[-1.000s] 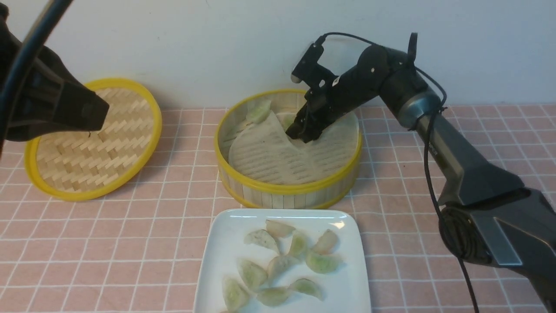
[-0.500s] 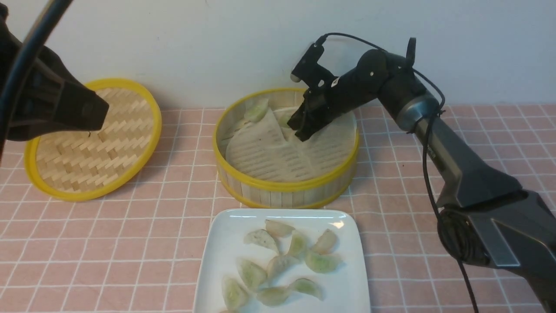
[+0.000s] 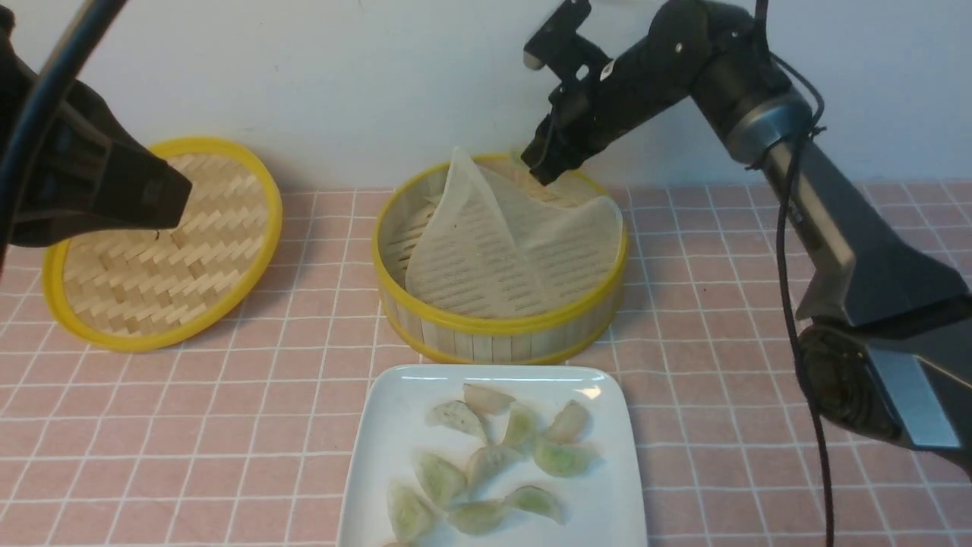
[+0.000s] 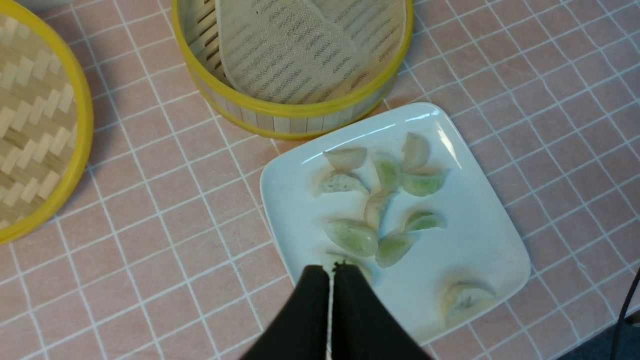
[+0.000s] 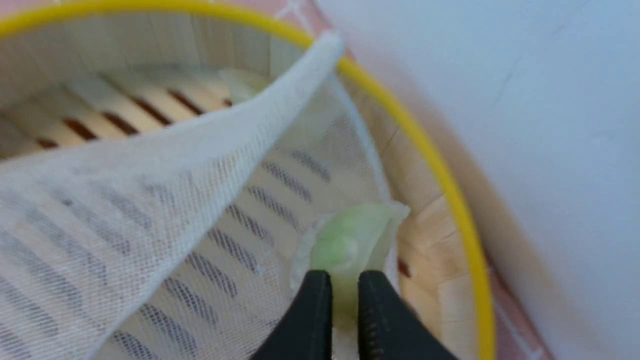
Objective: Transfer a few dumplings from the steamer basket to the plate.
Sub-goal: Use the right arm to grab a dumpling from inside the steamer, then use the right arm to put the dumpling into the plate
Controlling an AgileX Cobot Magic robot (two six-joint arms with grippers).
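Looking translucent green, a dumpling [image 5: 350, 240] rests in the right hand [image 5: 344, 278].

The pink checked table [image 3: 228, 425] carries the woven lid [image 3: 163, 266], the steamer basket [image 3: 493, 339] and the plate [image 3: 380, 456].

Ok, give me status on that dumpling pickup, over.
Left gripper shut, empty, off to the left. Right gripper shut on a green dumpling at the far side of the steamer basket. Liner sheet tented up beside the grip.
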